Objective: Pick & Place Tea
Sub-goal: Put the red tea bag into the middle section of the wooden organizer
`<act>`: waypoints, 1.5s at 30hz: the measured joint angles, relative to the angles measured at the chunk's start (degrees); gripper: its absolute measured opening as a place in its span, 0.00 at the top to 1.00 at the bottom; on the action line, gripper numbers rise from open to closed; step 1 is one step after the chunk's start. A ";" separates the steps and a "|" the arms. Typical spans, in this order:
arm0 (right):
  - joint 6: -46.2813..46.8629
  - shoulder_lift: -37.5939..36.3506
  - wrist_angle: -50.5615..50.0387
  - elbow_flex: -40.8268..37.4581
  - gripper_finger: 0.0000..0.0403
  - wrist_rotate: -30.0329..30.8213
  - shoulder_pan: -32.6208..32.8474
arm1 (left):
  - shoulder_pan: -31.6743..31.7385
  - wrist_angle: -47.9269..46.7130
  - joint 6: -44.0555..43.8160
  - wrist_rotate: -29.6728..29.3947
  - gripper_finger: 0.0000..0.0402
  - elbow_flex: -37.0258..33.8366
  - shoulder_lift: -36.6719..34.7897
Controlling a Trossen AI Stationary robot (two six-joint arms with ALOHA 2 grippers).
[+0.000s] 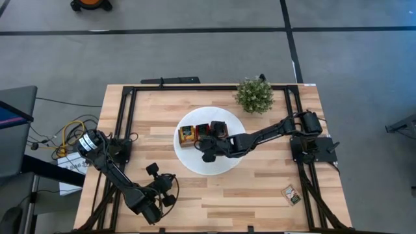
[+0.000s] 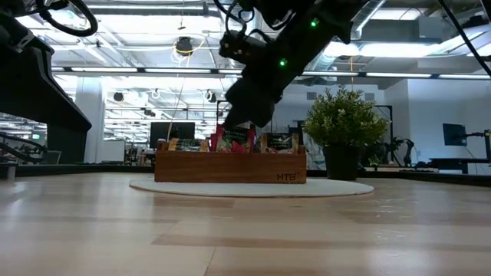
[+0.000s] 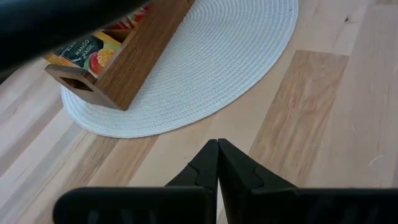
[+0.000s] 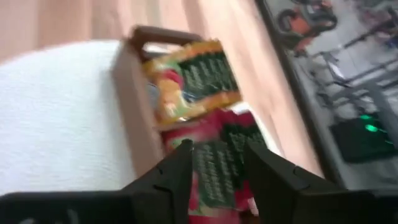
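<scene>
My right jaws [image 4: 216, 163] hang parted over the red tea sachet [image 4: 214, 171] in the wooden box [image 1: 203, 134]; whether they pinch it, I cannot tell. It looks light, thin and crushable: take its top edge. My left jaws [image 3: 217, 160], pressed together, wait above the surface [image 3: 323, 106].

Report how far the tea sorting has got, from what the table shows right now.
Done: the wooden box on the white mat already holds yellow sachets and red sachets. In hand: the right hand sits over the red sachets, fingers parted around one. Left: one sachet lies on the table near the right arm's base. The left hand waits shut.
</scene>
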 joint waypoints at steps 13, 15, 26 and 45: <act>1.65 -0.08 2.14 -0.02 0.98 -9.98 -2.92 | 0.00 0.18 0.00 0.00 1.00 0.00 0.00; 1.62 -0.06 2.45 -0.02 0.99 -11.84 -3.12 | 0.02 0.18 0.00 -0.02 1.00 0.00 0.00; 5.55 -1.09 5.09 -0.06 1.00 -7.89 -2.84 | 0.05 0.58 0.00 -0.02 1.00 0.02 0.00; 10.76 4.78 9.85 -0.07 1.00 -5.54 -2.82 | 0.07 0.98 0.17 -0.02 1.00 0.02 0.00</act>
